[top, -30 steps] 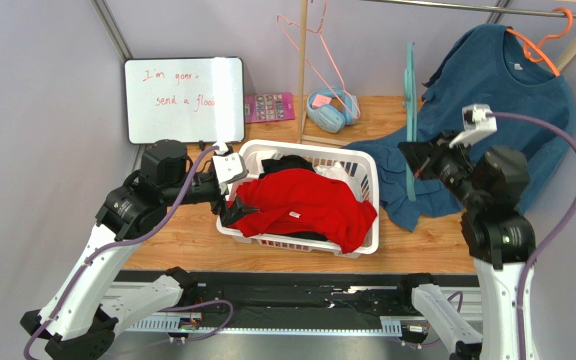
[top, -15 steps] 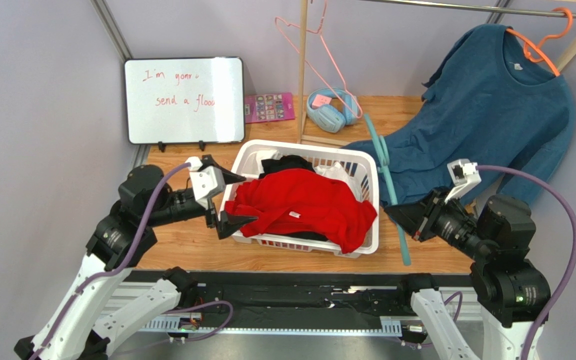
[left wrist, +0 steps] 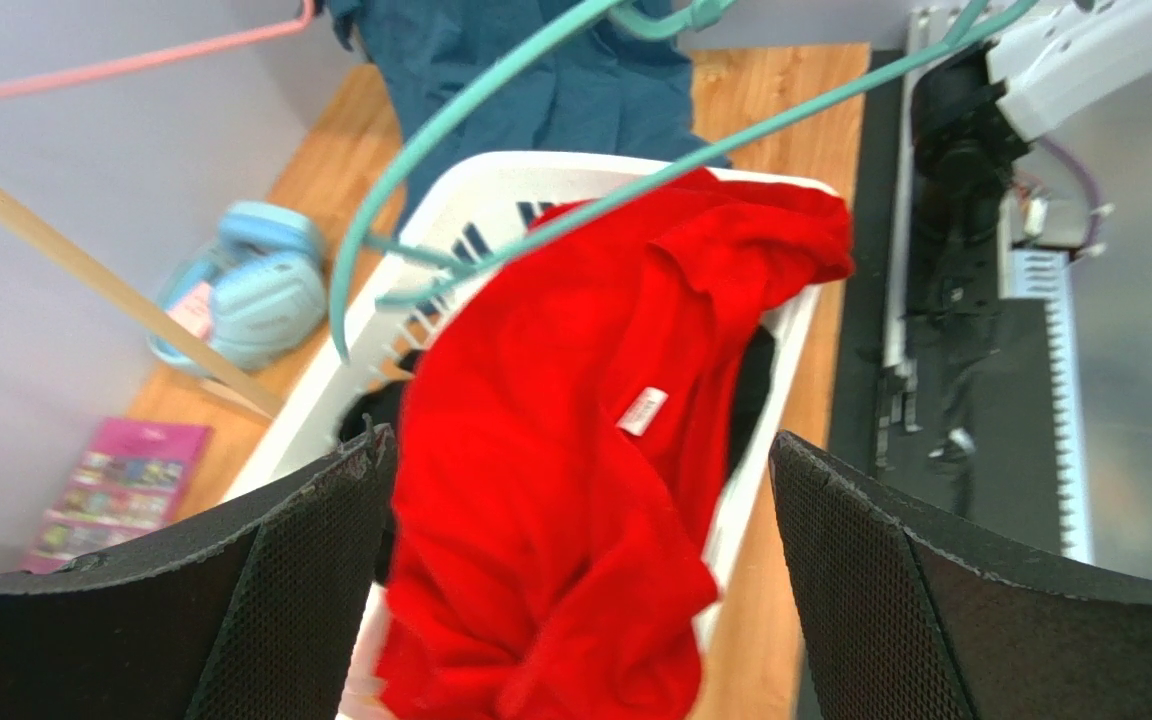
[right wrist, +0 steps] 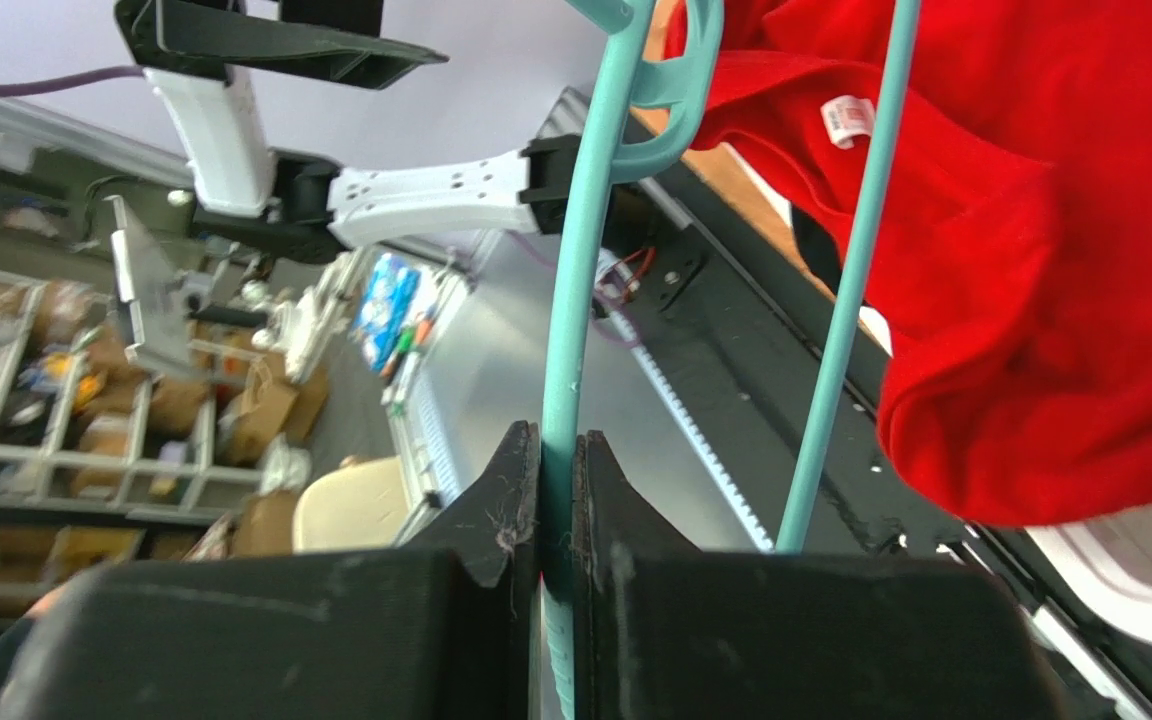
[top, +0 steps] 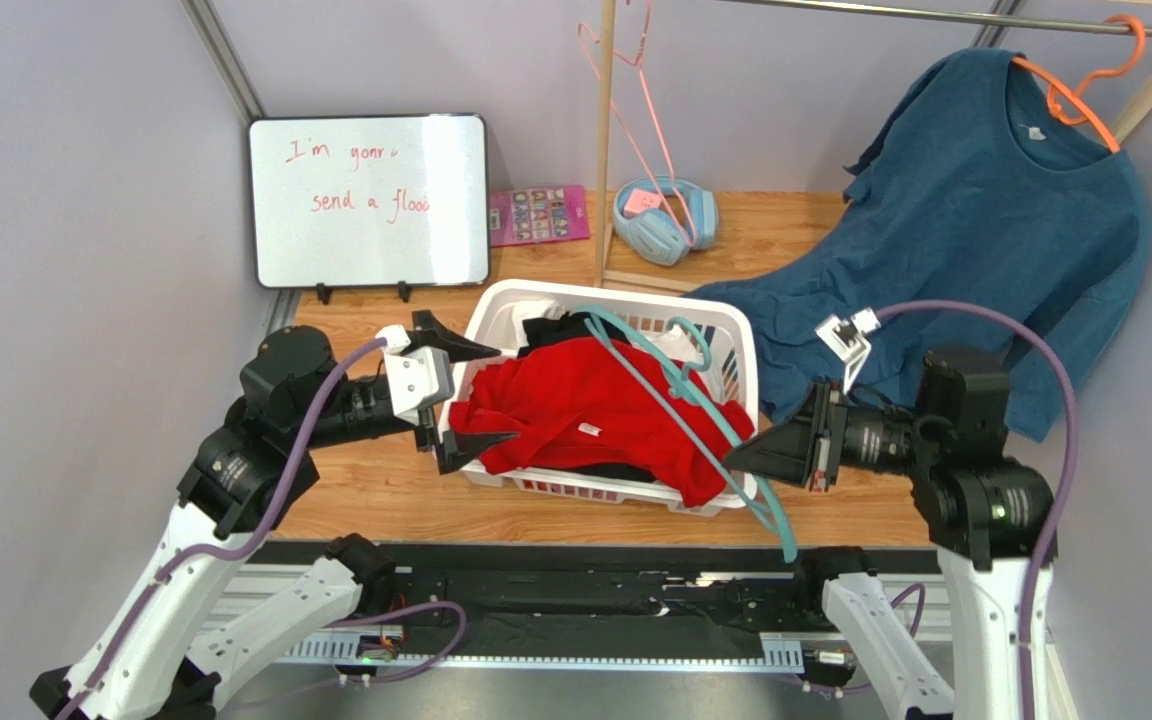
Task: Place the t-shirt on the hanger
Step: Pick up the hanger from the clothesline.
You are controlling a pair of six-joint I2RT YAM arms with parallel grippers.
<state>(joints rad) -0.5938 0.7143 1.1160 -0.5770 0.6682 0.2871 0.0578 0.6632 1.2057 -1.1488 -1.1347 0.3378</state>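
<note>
Top external: right pincer clamped on the teal hanger, which slants ahead of it over the red t-shirt heaped in the laundry basket. Left wrist: left pincer wide apart, empty, t-shirt straight ahead; limp, light cloth, pinch near the collar label. Right wrist: hanger stiff, probably slippery plastic.

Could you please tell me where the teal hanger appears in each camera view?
Top external: the hanger slants over the basket from the right gripper.
Left wrist: across the top, above the t-shirt.
Right wrist: upright at centre, clamped between the fingers.
Shared landmark: the t-shirt's white label.
</note>
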